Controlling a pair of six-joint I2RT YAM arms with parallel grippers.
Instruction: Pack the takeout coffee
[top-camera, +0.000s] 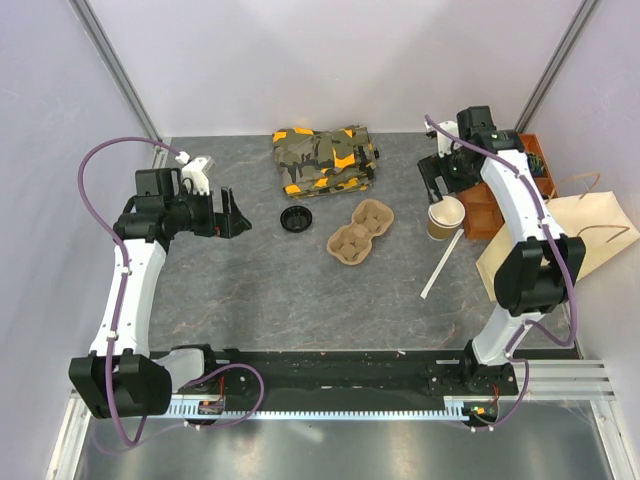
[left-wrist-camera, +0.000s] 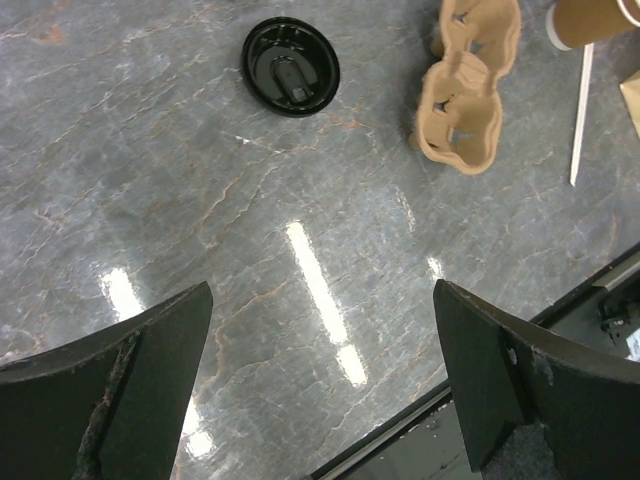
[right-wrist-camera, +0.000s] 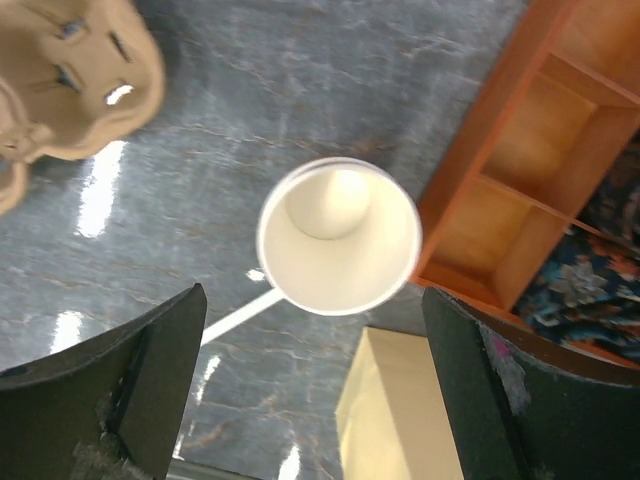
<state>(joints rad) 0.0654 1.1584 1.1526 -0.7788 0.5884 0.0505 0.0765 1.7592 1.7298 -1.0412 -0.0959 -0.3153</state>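
Observation:
No lidded cup shows in any view. An open tan paper cup (top-camera: 446, 218) with a pale inside stands upright right of centre; it also shows in the right wrist view (right-wrist-camera: 338, 235) and at the left wrist view's top edge (left-wrist-camera: 595, 20). A round black lid (top-camera: 297, 219) lies alone on the table, seen too in the left wrist view (left-wrist-camera: 291, 67). My left gripper (top-camera: 238, 213) is open and empty, left of the lid (left-wrist-camera: 320, 300). My right gripper (top-camera: 440, 170) is open and empty, above the open cup (right-wrist-camera: 312, 300).
A two-hole pulp carrier (top-camera: 361, 232) (left-wrist-camera: 465, 90) (right-wrist-camera: 60, 80) lies between lid and cup. A white stick (top-camera: 441, 264) lies by the cup. A paper bag (top-camera: 560, 245) (right-wrist-camera: 400, 410) lies at the right, beside a brown wooden organiser (top-camera: 480, 210) (right-wrist-camera: 520, 190). A camouflage pouch (top-camera: 325, 158) sits at the back.

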